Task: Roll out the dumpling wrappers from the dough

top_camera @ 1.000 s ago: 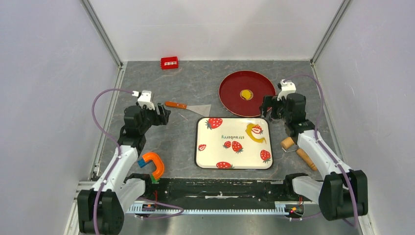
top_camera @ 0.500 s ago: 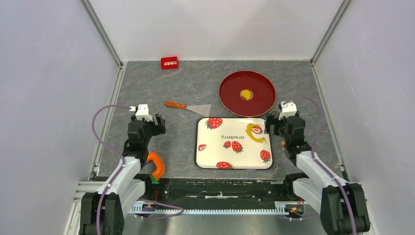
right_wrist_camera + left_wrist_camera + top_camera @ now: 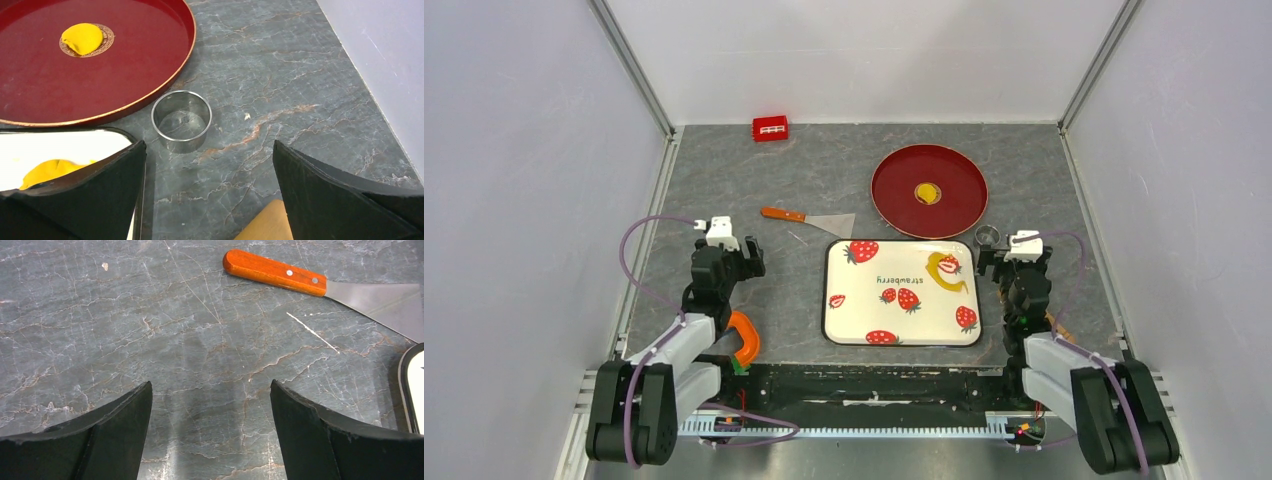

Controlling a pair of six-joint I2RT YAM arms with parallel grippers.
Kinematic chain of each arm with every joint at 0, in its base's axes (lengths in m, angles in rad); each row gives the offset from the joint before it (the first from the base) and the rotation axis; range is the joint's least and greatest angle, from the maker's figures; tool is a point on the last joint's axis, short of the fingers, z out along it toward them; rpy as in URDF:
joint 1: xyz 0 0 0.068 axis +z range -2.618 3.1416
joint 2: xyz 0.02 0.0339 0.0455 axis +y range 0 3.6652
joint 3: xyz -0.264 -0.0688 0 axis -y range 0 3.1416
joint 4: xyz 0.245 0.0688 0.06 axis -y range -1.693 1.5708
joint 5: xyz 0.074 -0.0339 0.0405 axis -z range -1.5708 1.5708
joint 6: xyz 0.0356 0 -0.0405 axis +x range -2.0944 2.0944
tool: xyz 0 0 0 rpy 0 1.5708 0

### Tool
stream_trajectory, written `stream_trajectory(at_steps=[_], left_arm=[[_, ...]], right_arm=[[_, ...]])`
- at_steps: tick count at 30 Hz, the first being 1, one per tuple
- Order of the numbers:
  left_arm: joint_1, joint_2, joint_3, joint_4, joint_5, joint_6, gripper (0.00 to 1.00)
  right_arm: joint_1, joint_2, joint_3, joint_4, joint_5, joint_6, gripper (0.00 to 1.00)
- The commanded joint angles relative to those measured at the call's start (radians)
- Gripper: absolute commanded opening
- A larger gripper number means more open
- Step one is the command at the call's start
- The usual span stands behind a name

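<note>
The dumpling wrapper (image 3: 82,38), a small yellow disc, lies in the middle of the red plate (image 3: 150,75), ahead and left of the right jaws, which stand wide and hold nothing. The dough (image 3: 944,270), a ragged yellow strip, lies on the strawberry tray (image 3: 854,300), just left of these jaws. The left jaws are also wide and empty over the table (image 3: 100,315), well apart from both. Only the right wrist view shows the metal ring (image 3: 181,120) clearly, just beside the plate. The scraper (image 3: 280,275) is cut off at its blade. Of the wooden roller (image 3: 265,225) only a corner shows.
</note>
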Motion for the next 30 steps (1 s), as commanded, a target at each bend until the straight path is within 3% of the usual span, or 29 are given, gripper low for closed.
stream_trajectory(at_steps=[1,6,10,13,17,19,30], left_arm=[[0.004,0.030,0.045,0.074,-0.019,0.025,0.90],[0.004,0.089,-0.006,0.299,-0.012,0.098,0.91],[0.004,0.183,0.050,0.317,0.012,0.102,0.90],[0.004,0.214,0.070,0.321,0.069,0.135,0.88],[0.004,0.164,0.073,0.221,0.075,0.131,0.88],[0.004,0.129,0.050,0.216,0.066,0.130,0.88],[0.008,-0.023,-0.073,0.295,-0.059,0.069,0.90]], right_arm=[[-0.003,0.099,-0.105,0.229,0.071,-0.003,0.98],[-0.004,0.192,-0.077,0.346,0.065,-0.044,0.98],[-0.009,0.247,-0.019,0.300,0.038,-0.079,0.98],[-0.011,0.274,-0.054,0.413,0.030,-0.106,0.98],[-0.015,0.368,-0.149,0.682,-0.045,-0.142,0.98],[-0.015,0.391,-0.151,0.701,-0.131,-0.175,0.98],[-0.015,0.389,-0.164,0.723,0.028,-0.113,0.98]])
